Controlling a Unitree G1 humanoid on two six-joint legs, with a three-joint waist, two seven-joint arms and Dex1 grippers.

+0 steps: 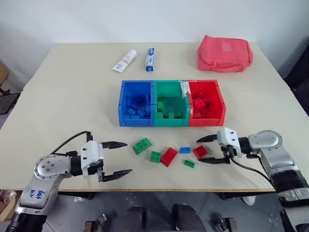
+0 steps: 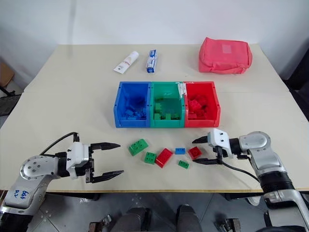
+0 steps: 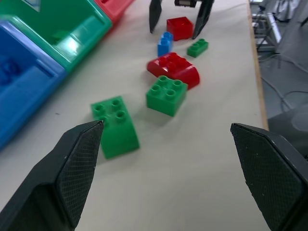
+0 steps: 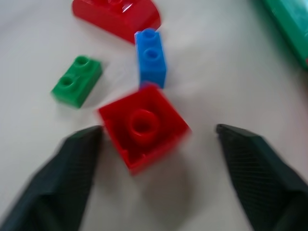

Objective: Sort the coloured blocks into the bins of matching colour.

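Three joined bins stand mid-table: blue [image 1: 136, 121], green [image 1: 170, 122] and red [image 1: 207, 121], each with matching blocks inside. In front of them lie loose blocks: a large green block [image 1: 142, 145], a square green block [image 1: 155, 156], a long red block [image 1: 169, 156], a small blue block [image 1: 185, 150], a square red block [image 1: 200, 151] and a small green block [image 1: 189, 164]. My right gripper [image 1: 199, 151] is open, its fingers [image 4: 72, 163] either side of the square red block [image 4: 144, 127]. My left gripper [image 1: 129, 157] is open and empty, left of the large green block [image 3: 114, 126].
A toothpaste tube [image 1: 124, 61], a small blue-white box [image 1: 150, 59] and a red-pink zip pouch [image 1: 224, 53] lie at the table's back. The table's front edge [image 1: 159, 189] runs just below both grippers.
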